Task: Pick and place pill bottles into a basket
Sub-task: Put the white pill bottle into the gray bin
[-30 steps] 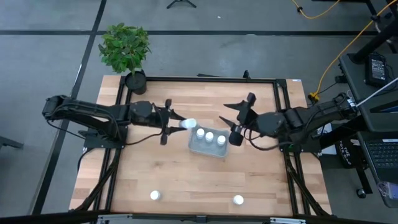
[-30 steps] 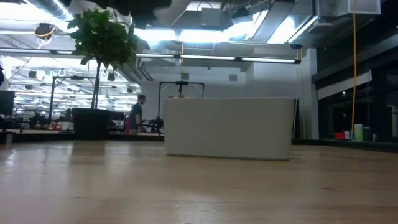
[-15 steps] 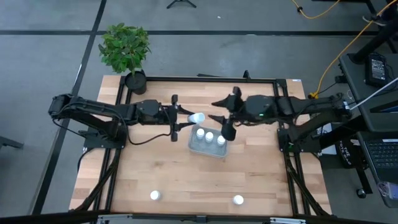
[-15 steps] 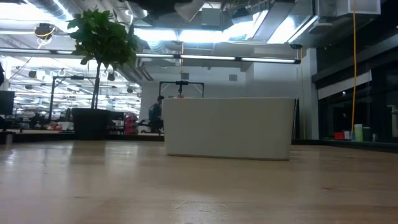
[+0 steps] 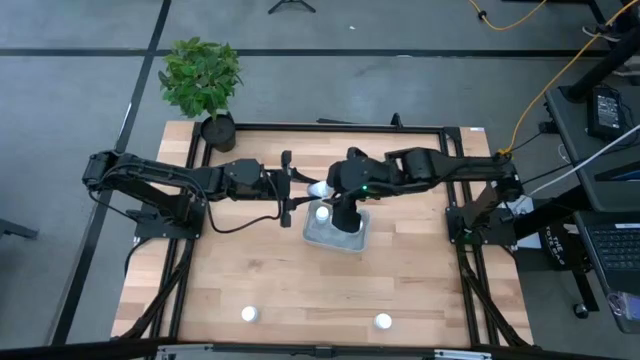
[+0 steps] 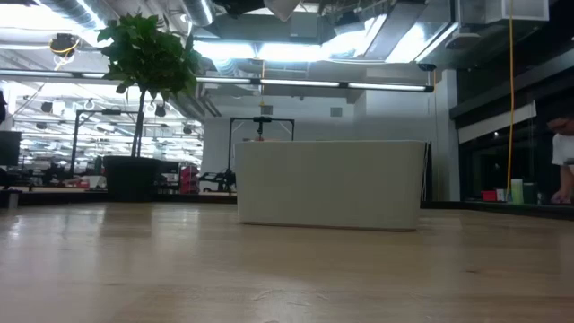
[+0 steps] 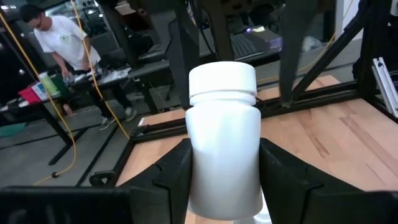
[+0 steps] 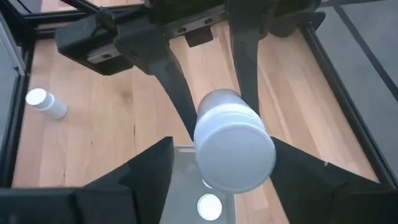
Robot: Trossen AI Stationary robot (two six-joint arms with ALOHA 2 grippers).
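My left gripper [image 5: 303, 190] is shut on a white pill bottle [image 5: 320, 189] in the air over the far left corner of the pale basket [image 5: 312, 236]. My right gripper [image 5: 338, 200] reaches across from the right, tipped down over the basket. It is open, with one finger on each side of the bottle's cap end [image 8: 235, 149]; whether they touch it, I cannot tell. Three bottles stand in the basket, and the right gripper covers part of the inside. Two more bottles [image 5: 249, 314] [image 5: 382, 321] stand near the table's front edge. My left gripper pinches the bottle's body [image 7: 224, 168] between its two fingers [image 7: 171, 177], one on each side. The fingers come level from the table's left and lie along the bottle. The cap [image 7: 222, 81] points away from them, toward the right arm. The bottle is lifted clear.
A potted plant [image 5: 203, 80] stands at the table's far left corner. A black frame [image 5: 330, 127] runs along the table's edges. Bare wood lies between the basket and the two front bottles.
My right gripper has swung from the basket's right side toward the table's left, tipping down, and now stands over the basket at the held bottle. My left gripper has carried the bottle a little toward the right, still clear of the table.
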